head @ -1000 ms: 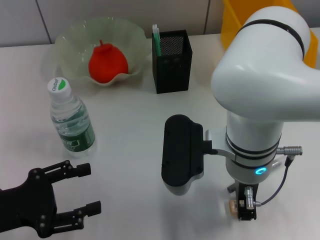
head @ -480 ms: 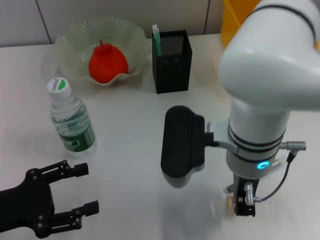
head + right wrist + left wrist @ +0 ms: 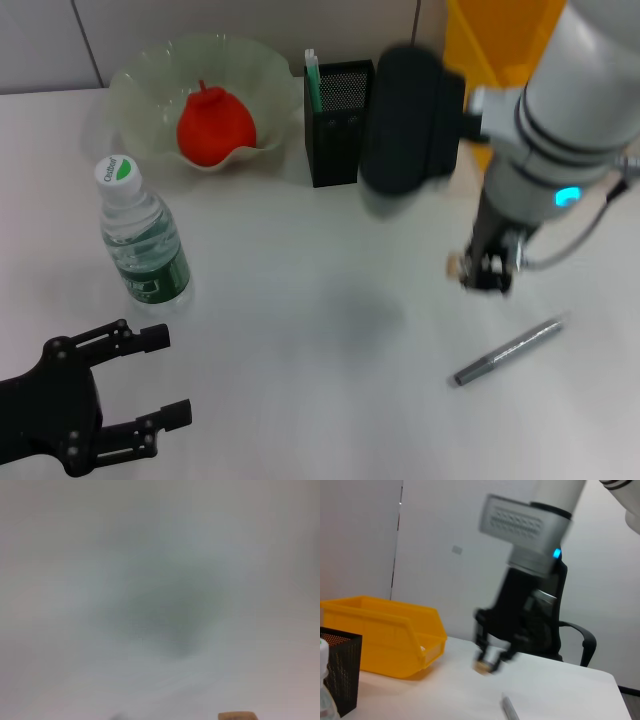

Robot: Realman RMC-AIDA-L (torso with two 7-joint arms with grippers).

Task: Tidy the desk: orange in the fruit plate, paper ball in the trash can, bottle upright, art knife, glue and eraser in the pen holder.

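Head view: right gripper [image 3: 487, 272] carrying eraser [image 3: 455, 266] above table [image 3: 300, 300].
Fingers pinch it for the pen holder [image 3: 340, 122]; left gripper [image 3: 150, 385] idle near-left, fingers spread wide.

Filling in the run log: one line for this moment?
right gripper: shut on eraser, above table | left gripper: open, idle | orange: in fruit plate | bottle: upright

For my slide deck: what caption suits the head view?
Right gripper carries the eraser above the table, pen holder behind.
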